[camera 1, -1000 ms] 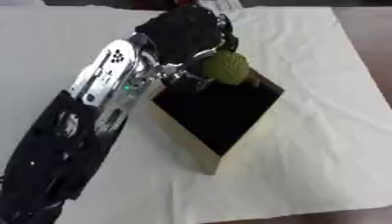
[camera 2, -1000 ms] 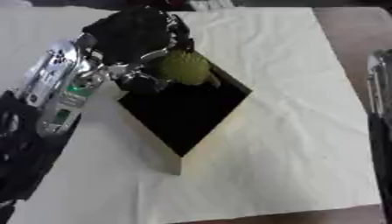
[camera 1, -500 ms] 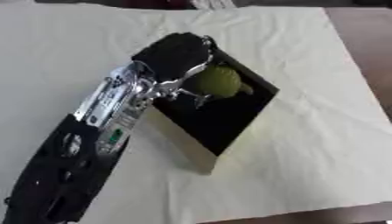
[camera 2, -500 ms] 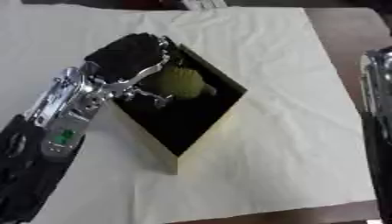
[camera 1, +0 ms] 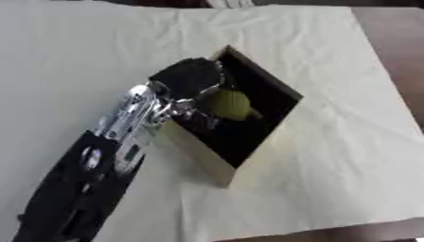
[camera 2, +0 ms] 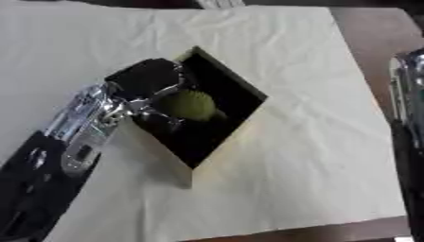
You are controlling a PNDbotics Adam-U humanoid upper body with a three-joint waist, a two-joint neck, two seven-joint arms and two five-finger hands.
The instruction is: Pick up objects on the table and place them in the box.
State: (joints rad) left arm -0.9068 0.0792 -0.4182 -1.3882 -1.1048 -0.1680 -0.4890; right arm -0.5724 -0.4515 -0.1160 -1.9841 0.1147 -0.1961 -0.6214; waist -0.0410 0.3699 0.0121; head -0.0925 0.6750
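Yellow-green ball (camera 1: pixel 229 104) is sitting inside the dark box (camera 1: pixel 278 137), on cream cloth (camera 1: pixel 348 156). Your left hand (camera 1: pixel 189 78) is curling round it, apparently gripping. Your right arm (camera 2: pixel 407 108) is showing at the edge; hand unseen.

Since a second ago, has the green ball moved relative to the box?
Yes. The green ball has gone from the box's far corner toward its middle, inside the opening, carried by the left hand.

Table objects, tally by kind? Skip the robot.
Green round object, in the left hand over the box: 1
Box, dark inside: 1
Cream cloth covering the table: 1
Total: 3
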